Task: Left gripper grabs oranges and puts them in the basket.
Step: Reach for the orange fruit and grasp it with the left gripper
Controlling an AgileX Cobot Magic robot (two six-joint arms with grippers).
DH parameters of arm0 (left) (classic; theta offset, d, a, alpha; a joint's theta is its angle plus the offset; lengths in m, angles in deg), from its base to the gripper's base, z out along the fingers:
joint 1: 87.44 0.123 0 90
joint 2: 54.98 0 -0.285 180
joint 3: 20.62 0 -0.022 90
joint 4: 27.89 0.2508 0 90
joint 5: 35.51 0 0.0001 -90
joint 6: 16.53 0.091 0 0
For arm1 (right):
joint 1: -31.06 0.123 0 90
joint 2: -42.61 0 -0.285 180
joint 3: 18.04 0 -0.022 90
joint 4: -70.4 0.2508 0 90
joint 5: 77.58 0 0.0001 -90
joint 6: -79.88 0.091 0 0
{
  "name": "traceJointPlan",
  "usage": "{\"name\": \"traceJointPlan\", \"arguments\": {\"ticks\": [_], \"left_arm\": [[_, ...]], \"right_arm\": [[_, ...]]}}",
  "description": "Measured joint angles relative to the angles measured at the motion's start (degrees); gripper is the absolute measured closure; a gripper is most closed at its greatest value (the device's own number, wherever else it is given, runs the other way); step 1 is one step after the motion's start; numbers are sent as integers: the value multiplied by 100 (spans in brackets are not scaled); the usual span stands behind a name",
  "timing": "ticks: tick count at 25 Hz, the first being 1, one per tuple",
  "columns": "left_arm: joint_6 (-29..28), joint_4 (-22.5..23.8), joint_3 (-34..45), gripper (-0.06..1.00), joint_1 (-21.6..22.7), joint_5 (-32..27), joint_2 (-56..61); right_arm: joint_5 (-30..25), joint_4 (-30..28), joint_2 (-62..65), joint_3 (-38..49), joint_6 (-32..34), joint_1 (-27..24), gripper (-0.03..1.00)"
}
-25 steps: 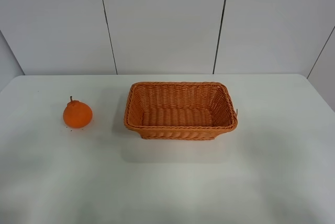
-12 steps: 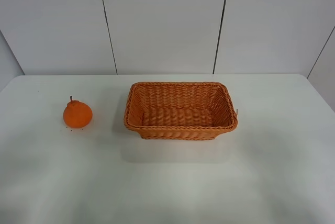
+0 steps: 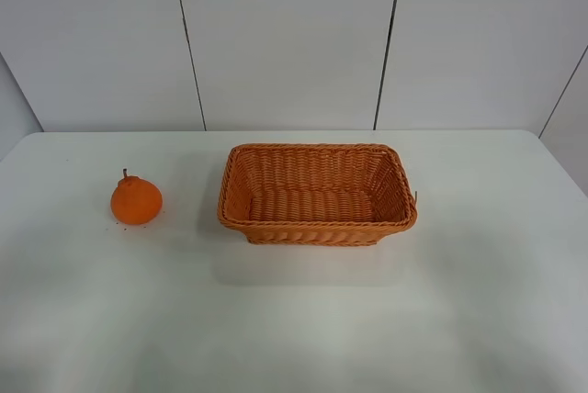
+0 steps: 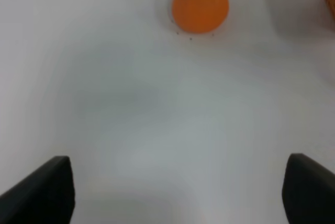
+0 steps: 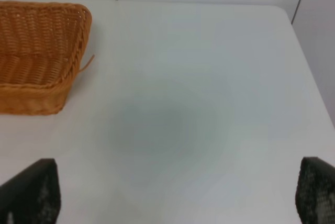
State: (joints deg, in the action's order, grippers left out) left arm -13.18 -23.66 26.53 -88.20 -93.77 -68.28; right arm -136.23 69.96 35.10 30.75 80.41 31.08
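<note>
One orange (image 3: 136, 201) sits on the white surface (image 3: 294, 329), well apart from the wicker basket (image 3: 317, 225) and to its left in the high view. Over the last second neither object has shifted, so I judge that the pick has not yet begun. My left end effector (image 4: 175, 169) has its fingers spread wide with nothing between them. The orange lies ahead of it, untouched. The fruit is round and bright, knobbly on top, with a short dark stem. The basket holds nothing.
</note>
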Motion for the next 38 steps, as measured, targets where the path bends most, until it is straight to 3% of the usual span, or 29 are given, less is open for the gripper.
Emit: {"name": "traceJointPlan", "arguments": {"ticks": [5, 10, 14, 20, 27, 38], "left_arm": [[169, -265, -15, 4, 0, 800, -1582], [413, -317, -49, 4, 0, 2088, -3677], [447, -334, -566, 4, 0, 2789, -5492], [504, -424, -1981, 4, 0, 2967, -7663], [575, -460, -3292, 4, -6, 2936, -9111], [722, -460, -3892, 4, -6, 3002, -10274]], "right_arm": [[0, 0, 0, 0, 0, 0, 27], [0, 0, 0, 0, 0, 0, 27], [0, 0, 0, 0, 0, 0, 27], [0, 0, 0, 0, 0, 0, 27], [0, 0, 0, 0, 0, 0, 27], [0, 0, 0, 0, 0, 0, 27]]}}
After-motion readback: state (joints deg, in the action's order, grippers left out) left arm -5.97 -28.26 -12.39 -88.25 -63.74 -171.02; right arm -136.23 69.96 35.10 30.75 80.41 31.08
